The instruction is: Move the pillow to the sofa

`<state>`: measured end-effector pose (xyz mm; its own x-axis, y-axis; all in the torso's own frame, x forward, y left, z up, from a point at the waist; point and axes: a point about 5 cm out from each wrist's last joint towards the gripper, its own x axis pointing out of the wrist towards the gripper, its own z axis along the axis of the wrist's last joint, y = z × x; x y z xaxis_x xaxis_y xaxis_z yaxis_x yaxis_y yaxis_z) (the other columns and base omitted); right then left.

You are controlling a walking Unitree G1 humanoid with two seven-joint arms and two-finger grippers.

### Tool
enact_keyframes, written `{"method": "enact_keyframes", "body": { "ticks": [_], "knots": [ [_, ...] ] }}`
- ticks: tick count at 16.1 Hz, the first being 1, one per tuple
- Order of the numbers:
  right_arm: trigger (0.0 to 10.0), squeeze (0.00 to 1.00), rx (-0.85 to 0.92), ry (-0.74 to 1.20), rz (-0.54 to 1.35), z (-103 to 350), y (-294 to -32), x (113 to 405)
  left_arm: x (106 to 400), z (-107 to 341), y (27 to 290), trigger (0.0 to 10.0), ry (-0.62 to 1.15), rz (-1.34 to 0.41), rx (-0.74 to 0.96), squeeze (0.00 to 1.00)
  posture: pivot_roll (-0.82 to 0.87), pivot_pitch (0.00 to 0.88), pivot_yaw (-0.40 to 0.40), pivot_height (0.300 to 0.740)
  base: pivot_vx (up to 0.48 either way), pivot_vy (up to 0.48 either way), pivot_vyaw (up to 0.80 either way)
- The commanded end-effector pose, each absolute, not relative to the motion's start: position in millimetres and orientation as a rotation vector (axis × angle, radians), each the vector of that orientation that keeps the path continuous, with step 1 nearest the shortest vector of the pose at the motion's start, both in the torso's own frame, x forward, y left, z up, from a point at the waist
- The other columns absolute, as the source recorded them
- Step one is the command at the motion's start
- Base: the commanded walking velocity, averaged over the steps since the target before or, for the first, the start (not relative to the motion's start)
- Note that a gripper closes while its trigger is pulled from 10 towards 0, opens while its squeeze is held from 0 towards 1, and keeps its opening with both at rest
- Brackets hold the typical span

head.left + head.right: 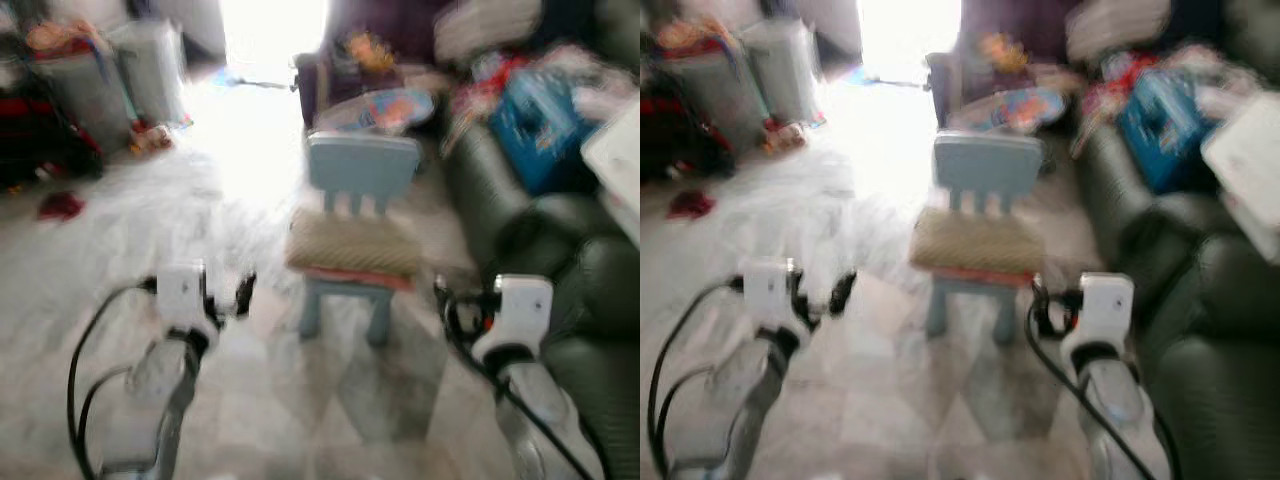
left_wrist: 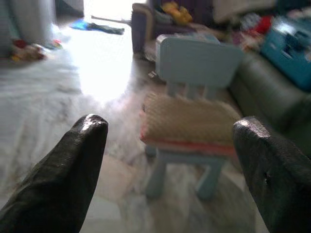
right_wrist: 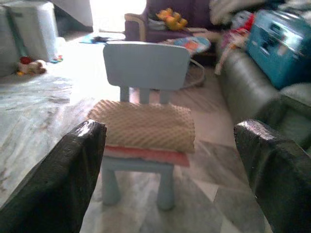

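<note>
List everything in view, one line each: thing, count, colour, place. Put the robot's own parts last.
pillow: 1, beige with a red underside, lying on the seat of the small chair
small chair: 1, light blue, on the floor straight ahead of the robot
sofa: 1, dark green, along the robot's right
blue case: 1, blue, on the sofa further back
yellow toy: 1, yellow, on the dark purple seat behind the chair
storage bins: 2, pale grey, far left on the floor
left gripper: 1, black fingers, open, short of the chair
right gripper: 1, black fingers, open, short of the chair
</note>
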<state>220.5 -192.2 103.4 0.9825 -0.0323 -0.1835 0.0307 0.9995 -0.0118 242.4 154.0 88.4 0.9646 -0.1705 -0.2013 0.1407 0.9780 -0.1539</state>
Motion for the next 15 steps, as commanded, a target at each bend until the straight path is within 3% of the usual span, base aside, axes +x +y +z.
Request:
{"method": "enact_keyframes", "body": {
  "ticks": [1,3,12,15],
  "knots": [
    [10.0,0.00,-0.002,0.196,-0.032,102.0,-191.3,220.8,244.4,93.3,151.1,10.0,0.202,-0.169,-0.132,0.00,-0.04,0.000,-0.035,0.740,0.304,0.000,0.00],
    [10.0,0.00,0.002,0.201,-0.028,101.4,-187.7,218.0,243.7,93.4,151.5,10.0,0.208,-0.180,-0.125,0.00,-0.05,0.000,-0.030,0.740,0.304,0.000,-0.59],
    [10.0,0.00,0.014,0.223,-0.055,92.7,-188.3,215.4,252.3,95.3,149.4,10.0,0.207,-0.205,-0.113,0.00,-0.05,0.000,0.005,0.740,0.307,0.054,0.00],
    [10.0,0.00,0.018,0.216,-0.059,92.7,-185.8,216.7,254.4,95.9,147.0,10.0,0.204,-0.215,-0.112,0.00,-0.05,0.000,0.004,0.740,0.342,0.245,-0.74]
  ]
}}
